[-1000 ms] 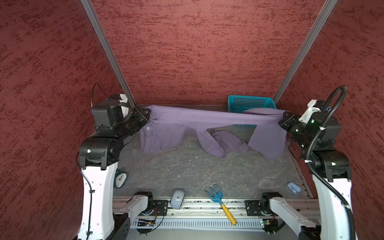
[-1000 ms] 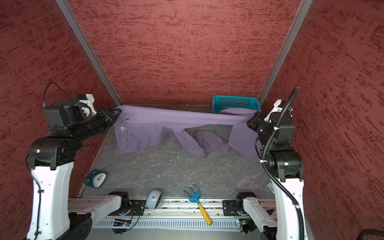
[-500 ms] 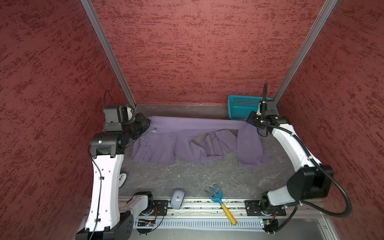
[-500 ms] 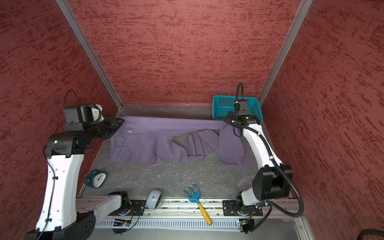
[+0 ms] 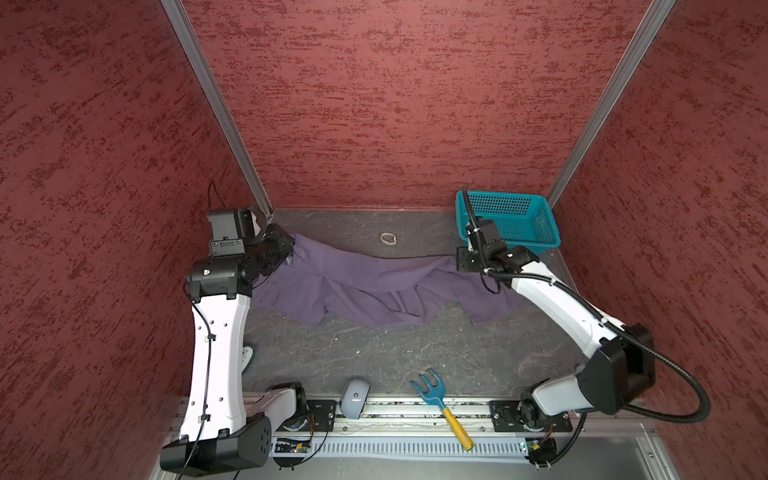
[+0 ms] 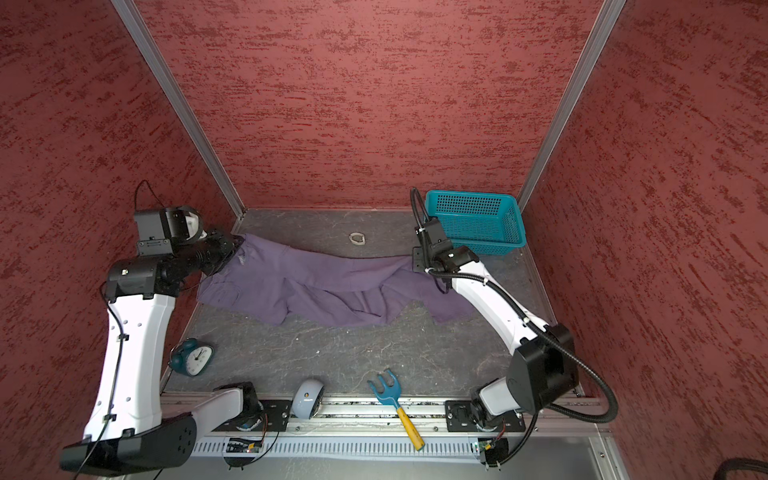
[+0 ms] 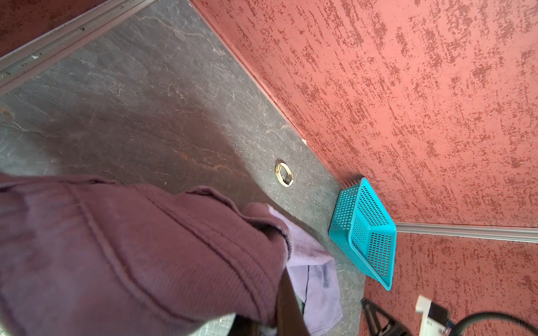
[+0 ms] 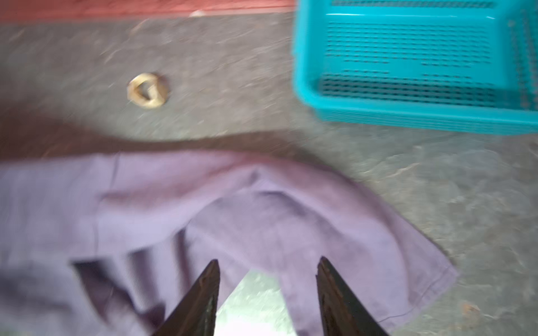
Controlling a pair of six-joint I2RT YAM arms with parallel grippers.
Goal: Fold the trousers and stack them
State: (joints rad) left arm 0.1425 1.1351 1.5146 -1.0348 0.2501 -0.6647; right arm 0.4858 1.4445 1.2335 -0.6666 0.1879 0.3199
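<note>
Trousers (image 5: 374, 286) sprawl rumpled across the far half of the bench (image 5: 374, 353), waistband end raised at the far left corner, clamped in the left gripper (image 5: 289, 251); right gripper (image 8: 267, 261) hangs over the leg end, jaws apart

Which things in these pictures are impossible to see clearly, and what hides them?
Left gripper: fingertips buried in the trousers in both top views; cloth covers the lower left of the left wrist view.
Alarm clock: nearly all behind the left arm in a top view.
Small ring: blurred in the right wrist view.
</note>
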